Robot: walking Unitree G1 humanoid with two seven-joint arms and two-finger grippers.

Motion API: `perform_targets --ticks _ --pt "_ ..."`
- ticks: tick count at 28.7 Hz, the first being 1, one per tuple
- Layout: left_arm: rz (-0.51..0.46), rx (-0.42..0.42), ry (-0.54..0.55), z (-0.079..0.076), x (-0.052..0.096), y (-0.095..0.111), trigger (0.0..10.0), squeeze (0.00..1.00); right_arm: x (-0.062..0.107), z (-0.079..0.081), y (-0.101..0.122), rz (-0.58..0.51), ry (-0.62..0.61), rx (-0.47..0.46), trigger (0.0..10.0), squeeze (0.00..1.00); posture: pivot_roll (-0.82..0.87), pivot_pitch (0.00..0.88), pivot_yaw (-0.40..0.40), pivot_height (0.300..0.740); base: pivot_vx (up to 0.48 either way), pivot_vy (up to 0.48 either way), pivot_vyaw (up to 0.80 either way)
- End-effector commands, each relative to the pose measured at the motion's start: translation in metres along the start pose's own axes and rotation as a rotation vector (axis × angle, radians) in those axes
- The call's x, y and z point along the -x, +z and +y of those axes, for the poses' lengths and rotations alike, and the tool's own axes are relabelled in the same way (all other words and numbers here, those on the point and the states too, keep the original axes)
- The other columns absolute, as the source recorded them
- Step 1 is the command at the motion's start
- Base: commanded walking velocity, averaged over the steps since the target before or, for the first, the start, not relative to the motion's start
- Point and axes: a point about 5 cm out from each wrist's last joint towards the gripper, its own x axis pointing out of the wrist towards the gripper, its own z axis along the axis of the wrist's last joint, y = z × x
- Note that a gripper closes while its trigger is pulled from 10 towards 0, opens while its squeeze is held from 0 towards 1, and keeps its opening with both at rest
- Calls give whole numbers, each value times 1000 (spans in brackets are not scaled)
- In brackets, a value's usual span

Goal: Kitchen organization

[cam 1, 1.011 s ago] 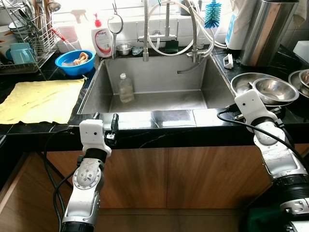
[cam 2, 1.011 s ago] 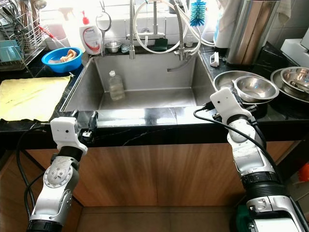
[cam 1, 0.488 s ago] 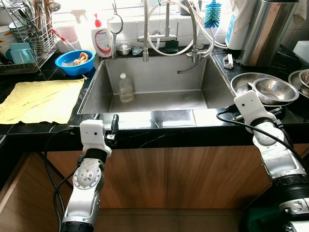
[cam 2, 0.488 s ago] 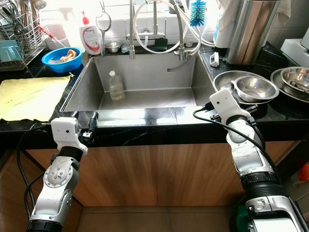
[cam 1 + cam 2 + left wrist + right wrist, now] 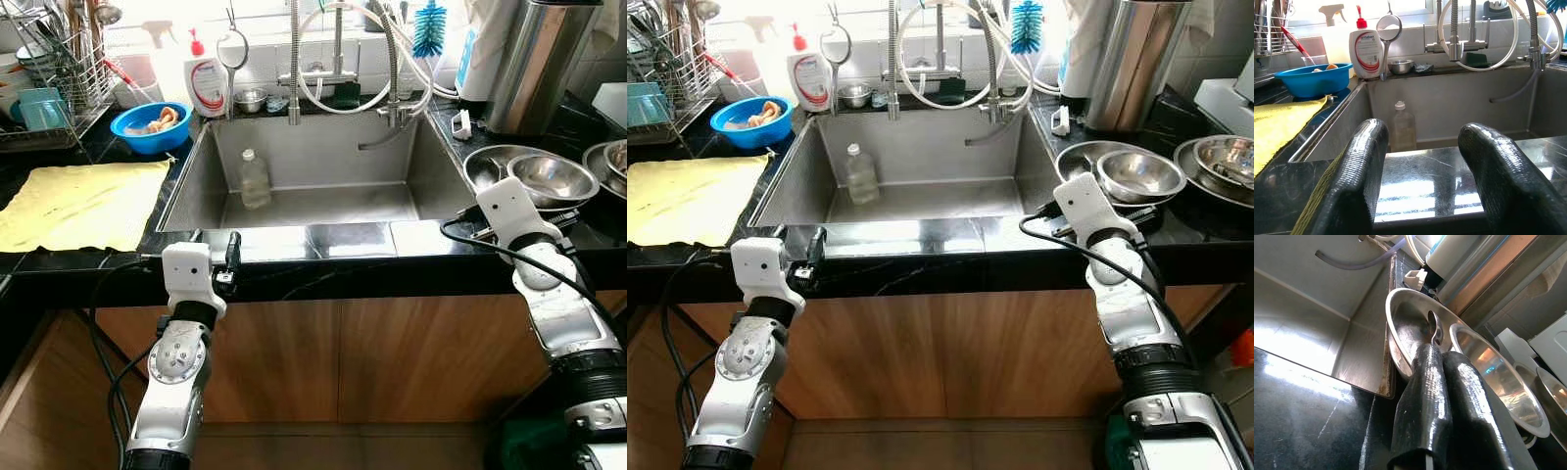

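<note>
Soap bottle (image 5: 1367, 53) far ahead of the left end effector (image 5: 1425, 171): red/white label, text unreadable. Left end effector is sitting released, fingers spread, over the desk (image 5: 323, 242) edge before the sink (image 5: 313, 166). Right end effector (image 5: 1442, 396) is sitting clenched, holding a spoon, tips reaching toward the steel bowls (image 5: 1415, 328).

Head cameras look down from above onto the sink (image 5: 313, 162) and the bench (image 5: 323, 240) edge. Left wrist camera sits low at the bench, facing across the sink; the right wrist's hugs the steel bowls (image 5: 1488, 377) up close.
</note>
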Motion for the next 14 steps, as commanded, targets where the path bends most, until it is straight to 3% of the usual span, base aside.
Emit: perform_targets --ticks 1,7,14 --pt "12 -7 1 2 0 -1 10000 0 -2 1 4 0 10 -14 0 0 -122 0 85 740 0 0 0" --pt "10 -7 0 2 0 -1 10000 0 -2 -3 9 -27 -26 -22 0 0 -121 0 87 740 0 0 0" --pt "7 -8 2 3 0 -1 10000 0 1 -17 34 -179 -148 -66 0 0 -121 0 87 740 0 0 0"
